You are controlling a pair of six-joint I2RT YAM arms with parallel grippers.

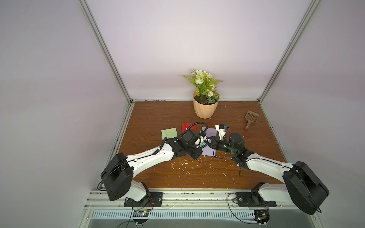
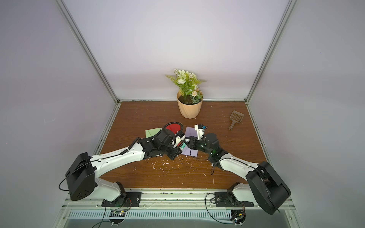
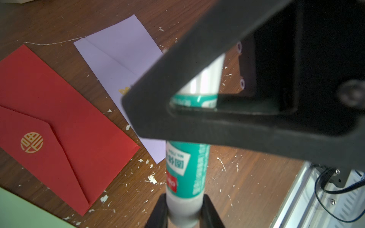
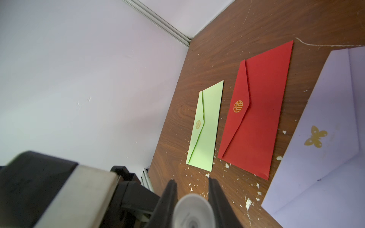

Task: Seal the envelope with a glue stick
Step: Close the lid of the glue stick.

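Left hand (image 3: 184, 200) clamps the glue stick (image 3: 187, 167); right hand (image 4: 192, 186) pinches its cap (image 4: 192, 212). Pull your hands straight apart.

Left hand (image 2: 179, 144), right hand (image 2: 187, 141) meet at glue stick (image 2: 182, 146); lilac envelope (image 2: 191, 131) beneath

Potted plant (image 1: 206, 107) near back wall; brown scoop (image 1: 251, 118) apart.

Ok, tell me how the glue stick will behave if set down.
The glue stick is a smooth round tube, so laid on its side on the table it would probably roll. It is slim for its length, so stood upright it may tip at a nudge. Its glossy label suggests it could slip in a loose grip.
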